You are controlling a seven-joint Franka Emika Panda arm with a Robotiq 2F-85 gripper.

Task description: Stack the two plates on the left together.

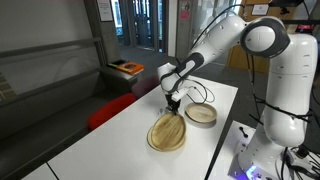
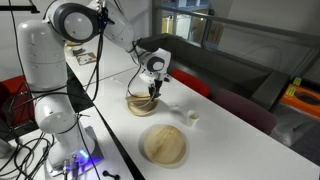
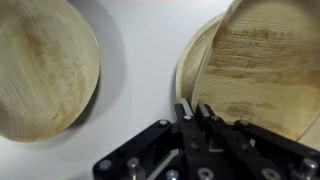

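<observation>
Pincer (image 3: 195,109) grips the tilted plate (image 3: 265,65) by its rim, at one o'clock; the flat plate (image 3: 40,70) lies at ten o'clock.

Bright, even room light; soft shadow edges the plate (image 3: 265,70) beside the gripper (image 3: 195,110), whose body is sharp in the wrist view.

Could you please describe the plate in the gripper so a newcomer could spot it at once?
On the white table, find the black gripper. The held plate hangs tilted from it over a rimmed plate, while the third dish lies flat, alone.
</observation>
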